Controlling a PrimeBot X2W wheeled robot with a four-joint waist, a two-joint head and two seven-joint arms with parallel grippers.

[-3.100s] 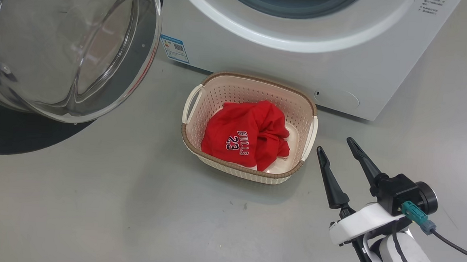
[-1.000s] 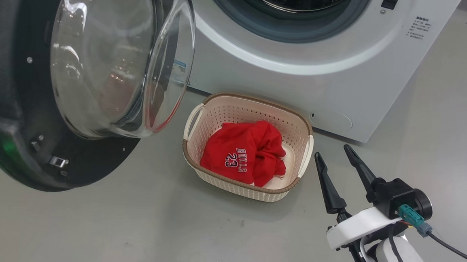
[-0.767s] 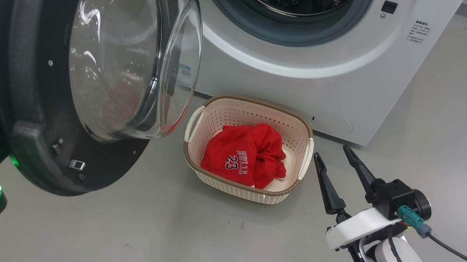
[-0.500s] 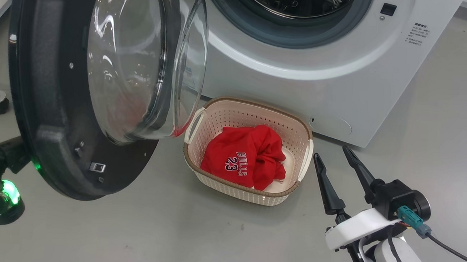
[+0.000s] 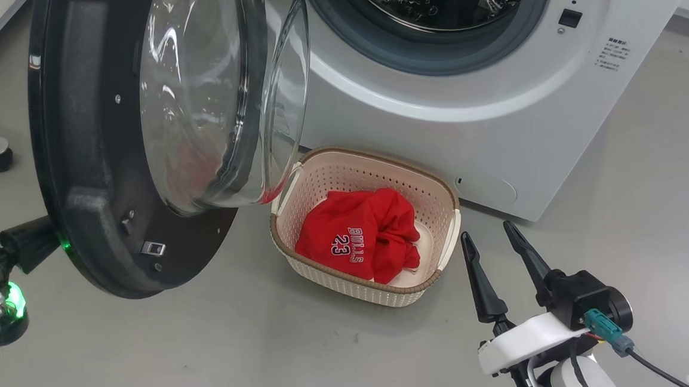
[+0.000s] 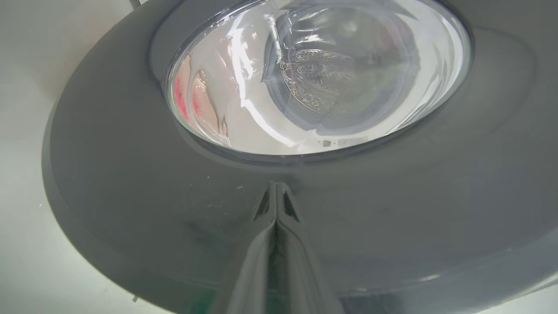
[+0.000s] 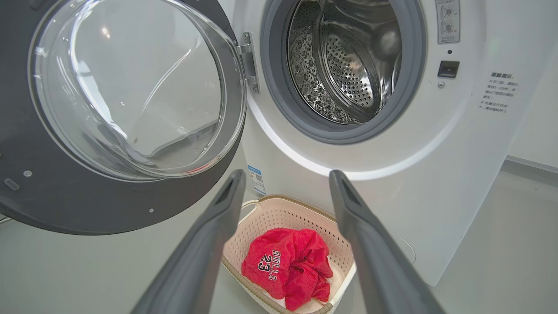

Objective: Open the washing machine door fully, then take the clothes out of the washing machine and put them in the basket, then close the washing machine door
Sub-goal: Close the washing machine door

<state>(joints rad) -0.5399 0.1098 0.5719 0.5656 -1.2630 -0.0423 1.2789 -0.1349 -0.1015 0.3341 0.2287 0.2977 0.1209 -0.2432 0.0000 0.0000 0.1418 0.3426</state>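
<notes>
Closing step: clothes (image 5: 360, 233) in basket (image 5: 376, 165), left gripper (image 6: 276, 187) jaws pressed together against door (image 5: 82, 171), right gripper (image 5: 486, 230) jaws spread; next push door shut.

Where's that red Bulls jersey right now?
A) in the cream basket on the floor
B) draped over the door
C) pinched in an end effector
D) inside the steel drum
A: the red jersey lies crumpled inside the basket, in front of the washing machine.
</notes>
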